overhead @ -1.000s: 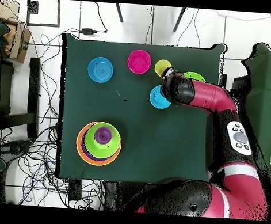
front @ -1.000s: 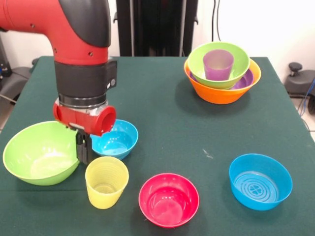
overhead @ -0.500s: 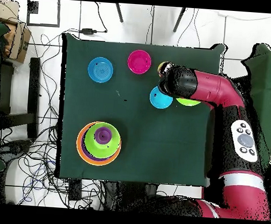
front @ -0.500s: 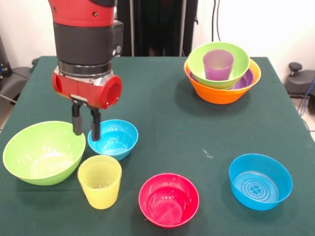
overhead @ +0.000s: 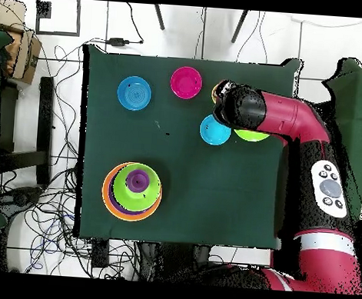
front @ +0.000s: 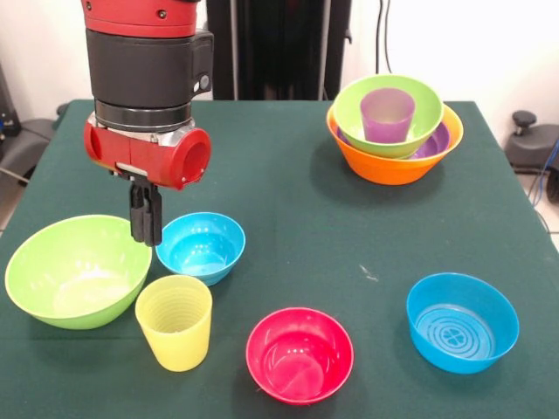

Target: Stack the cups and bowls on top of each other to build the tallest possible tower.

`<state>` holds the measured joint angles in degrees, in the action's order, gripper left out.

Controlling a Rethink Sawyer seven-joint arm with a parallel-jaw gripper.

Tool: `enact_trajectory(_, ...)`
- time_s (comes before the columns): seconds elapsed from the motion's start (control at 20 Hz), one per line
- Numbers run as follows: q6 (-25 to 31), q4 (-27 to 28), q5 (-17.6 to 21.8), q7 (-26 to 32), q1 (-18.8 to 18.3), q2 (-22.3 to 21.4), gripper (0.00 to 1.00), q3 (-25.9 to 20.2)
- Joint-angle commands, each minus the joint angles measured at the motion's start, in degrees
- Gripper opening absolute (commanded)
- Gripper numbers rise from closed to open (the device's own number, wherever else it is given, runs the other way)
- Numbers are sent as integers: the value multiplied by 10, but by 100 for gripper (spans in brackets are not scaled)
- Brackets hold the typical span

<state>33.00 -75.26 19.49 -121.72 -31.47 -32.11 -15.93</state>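
My gripper [front: 146, 229] hangs above the table between the large lime green bowl [front: 77, 271] and a small blue bowl [front: 201, 246]; its fingers are shut with nothing between them. The ribbed yellow cup [front: 174, 321] stands upright just in front of it, apart from the fingers. At the back right is the tower: an orange bowl [front: 393, 164] holding a shallow purple bowl [front: 439, 140], a lime green bowl [front: 421, 109] and the purple cup [front: 387, 114]. In the overhead view the tower [overhead: 132, 191] is at lower left and my arm [overhead: 248, 114] hides the gripper.
A pink-red bowl [front: 300, 354] sits at the front centre and a larger blue bowl [front: 461, 321] at the front right. From above, these are the pink-red bowl [overhead: 186, 82] and the blue bowl [overhead: 134, 92], near the table's top edge.
The gripper has risen from the yellow cup's rim, opened, then shut again. The cup has shifted slightly to the left in the front view.
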Motion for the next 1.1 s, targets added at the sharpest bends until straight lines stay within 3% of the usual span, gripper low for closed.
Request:
enact_trajectory(0.05, 43, -3, 8, 71, 3, 23, 0, -43)
enact_trajectory(0.5, 36, 46, 15, 109, -12, 59, 0, -67)
enact_trajectory(0.55, 26, 55, 19, 107, -15, 66, 100, -70)
enact_trajectory(0.85, 84, 183, 31, 206, -38, 155, 100, -115)
enact_trajectory(1.1, 105, 218, 39, 238, -57, 183, 100, -132)
